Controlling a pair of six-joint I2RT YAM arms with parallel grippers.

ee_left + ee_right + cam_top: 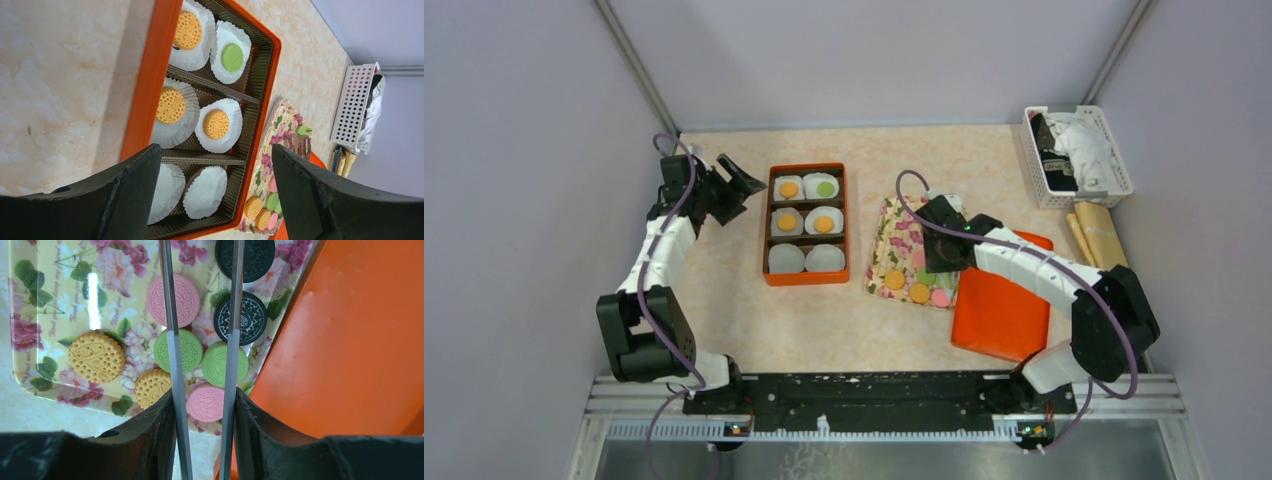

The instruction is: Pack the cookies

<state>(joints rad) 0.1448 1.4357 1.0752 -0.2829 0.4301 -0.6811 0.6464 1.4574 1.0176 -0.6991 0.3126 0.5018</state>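
Because two paper cups [205, 192] sit unfilled, you hover the right gripper [201, 300] half-spread over the cookies [225, 364] on the tray [40, 300]; the left gripper [215, 150] hangs wide-spread, empty

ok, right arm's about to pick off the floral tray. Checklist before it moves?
1. Free slots: two white paper cups in the near row of the orange compartment box are empty. ok
2. Right gripper holds metal tongs, jaws apart above the floral tray. ok
3. Single cookie lined up: the tongs cross two round green cookies, and a pink cookie shows in the gap. not ok
4. Height of the right gripper above the cookies. cannot tell
5. Left gripper open, holds nothing, beside the box. ok
6. Flat orange lid lies away from the box, right of the tray. ok
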